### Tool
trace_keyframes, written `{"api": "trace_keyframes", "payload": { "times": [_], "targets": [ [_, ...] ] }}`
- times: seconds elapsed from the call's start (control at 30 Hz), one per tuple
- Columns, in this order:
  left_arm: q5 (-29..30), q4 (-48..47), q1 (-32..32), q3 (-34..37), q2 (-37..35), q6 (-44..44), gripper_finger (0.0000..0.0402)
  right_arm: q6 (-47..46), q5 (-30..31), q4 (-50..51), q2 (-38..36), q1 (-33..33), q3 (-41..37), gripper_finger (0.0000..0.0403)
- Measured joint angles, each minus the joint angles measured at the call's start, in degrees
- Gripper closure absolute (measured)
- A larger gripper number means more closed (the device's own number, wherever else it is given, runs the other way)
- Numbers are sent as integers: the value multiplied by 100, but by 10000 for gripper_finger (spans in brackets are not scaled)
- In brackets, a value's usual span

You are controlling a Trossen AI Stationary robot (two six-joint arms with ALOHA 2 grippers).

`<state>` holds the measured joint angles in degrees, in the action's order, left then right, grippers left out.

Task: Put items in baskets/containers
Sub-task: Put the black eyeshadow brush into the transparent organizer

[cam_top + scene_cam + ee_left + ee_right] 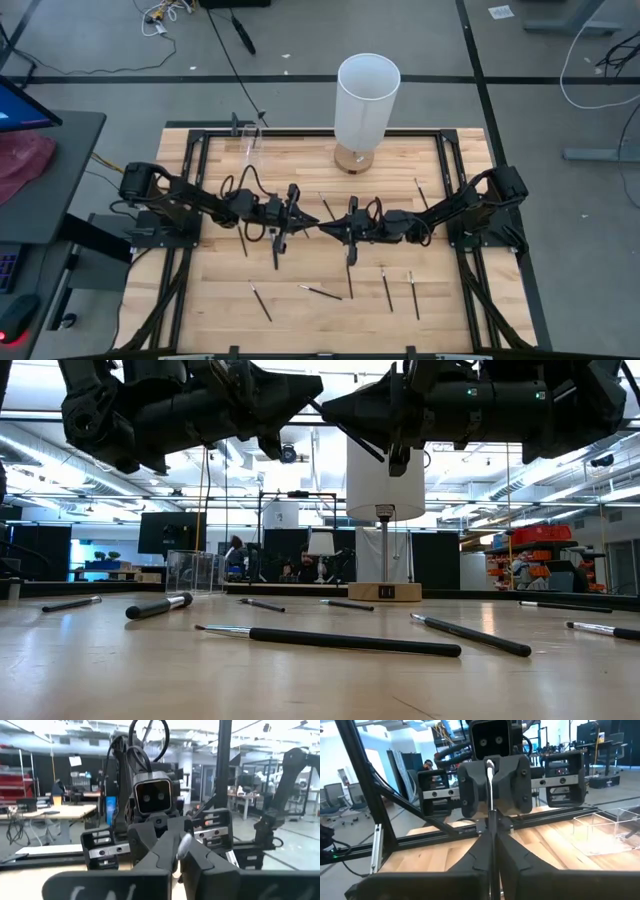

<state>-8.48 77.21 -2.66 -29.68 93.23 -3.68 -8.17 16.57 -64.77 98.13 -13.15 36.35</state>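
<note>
on wooden table (470, 300), scattered brushes (385, 288)

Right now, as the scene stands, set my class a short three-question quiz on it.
1. True or false: the left pincer and the right pincer rest on the pale wooden table.
2. What stands at the table's far edge? A: a white cylindrical lamp. B: a red bowl. C: a blue box.
3. Fill in: both pincers are shut on one thin, dark-handled ____.
Key: 1 false, they meet in the air above it. 2 A. 3 brush.
</note>
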Motion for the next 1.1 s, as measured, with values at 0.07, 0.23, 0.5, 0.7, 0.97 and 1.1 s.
{"api": "trace_keyframes", "payload": {
  "times": [0.07, 0.23, 0.5, 0.7, 0.97, 1.1],
  "targets": [
    [0, -452, 2, 2, -258, 88, 383, -26, 34, 131, -7, 1, 1, 361],
    [223, -2077, 0, 3, -1139, 326, 388, -14, 80, 337, 2, 24, -10, 315],
    [1353, -5591, 296, -136, -2921, 437, 386, -103, 554, 816, 2, 36, -10, 263],
    [2762, -9406, 988, -1319, -3659, 149, 388, -185, 555, 1009, 2, 63, -10, 255],
    [3151, -11079, 2335, -2069, -3672, 243, 387, -185, 551, 1007, 2, 151, -10, 254],
    [2512, -11012, 2999, -1988, -3603, 447, 387, -189, 549, 1007, 2, 149, -10, 254]
  ]
}}
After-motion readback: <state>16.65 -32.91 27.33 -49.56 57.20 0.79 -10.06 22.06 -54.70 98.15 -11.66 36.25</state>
